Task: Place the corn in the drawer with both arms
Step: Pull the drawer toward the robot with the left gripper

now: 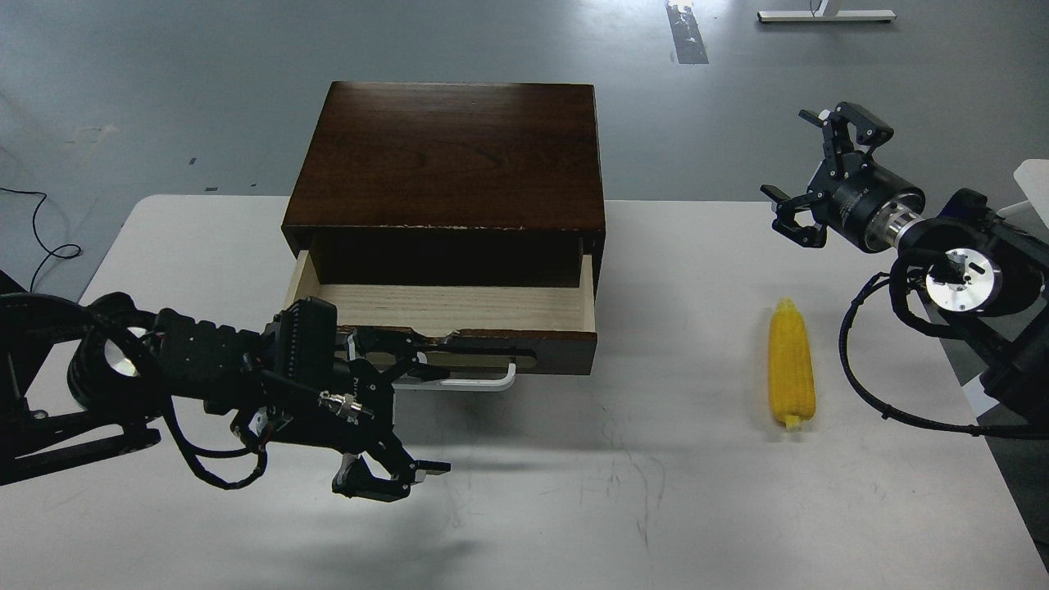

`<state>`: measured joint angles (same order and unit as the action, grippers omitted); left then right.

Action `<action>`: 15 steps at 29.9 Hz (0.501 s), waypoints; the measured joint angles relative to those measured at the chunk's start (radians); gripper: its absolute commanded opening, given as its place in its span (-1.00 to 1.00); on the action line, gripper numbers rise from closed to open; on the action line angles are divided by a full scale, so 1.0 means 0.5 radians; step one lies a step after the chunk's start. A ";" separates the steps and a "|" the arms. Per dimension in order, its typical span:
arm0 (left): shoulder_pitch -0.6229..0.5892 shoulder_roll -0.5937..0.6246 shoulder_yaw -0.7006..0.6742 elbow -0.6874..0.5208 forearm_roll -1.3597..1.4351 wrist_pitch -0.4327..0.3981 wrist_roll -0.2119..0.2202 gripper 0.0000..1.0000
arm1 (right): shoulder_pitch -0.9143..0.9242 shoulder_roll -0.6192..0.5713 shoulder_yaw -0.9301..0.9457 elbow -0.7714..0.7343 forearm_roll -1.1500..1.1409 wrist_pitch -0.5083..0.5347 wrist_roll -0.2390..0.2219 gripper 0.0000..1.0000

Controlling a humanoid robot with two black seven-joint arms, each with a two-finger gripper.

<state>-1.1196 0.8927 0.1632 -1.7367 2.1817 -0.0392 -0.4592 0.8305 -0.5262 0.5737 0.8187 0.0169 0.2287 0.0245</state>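
The corn (791, 373) lies on the white table (672, 483) to the right of the box, pointed end away from me. The dark brown box (447, 156) stands at the back centre. Its drawer (459, 307) is pulled partly out, the pale inside bare, with the white handle (483, 383) on its front. My left gripper (434, 414) is open in front of the drawer's left part. Its upper finger (401, 340) is at the drawer front by the handle, and its lower finger (385, 479) hangs over the table. My right gripper (819, 176) is open and empty, raised beyond the corn.
The table's right edge (996, 483) runs close under my right arm. Bare table lies between the drawer and the corn, and in front of both. Grey floor is beyond the table.
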 measured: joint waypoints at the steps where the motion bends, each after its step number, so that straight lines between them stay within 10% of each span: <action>1: 0.000 0.000 0.000 0.000 0.000 0.002 0.001 0.96 | 0.000 0.000 0.000 0.000 0.000 0.000 0.000 1.00; 15: 0.003 0.001 -0.008 0.000 0.000 0.039 0.030 0.96 | 0.002 0.003 0.000 -0.027 0.001 0.008 0.000 1.00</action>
<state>-1.1182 0.8934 0.1592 -1.7368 2.1817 -0.0195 -0.4443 0.8315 -0.5249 0.5737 0.8052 0.0172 0.2324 0.0245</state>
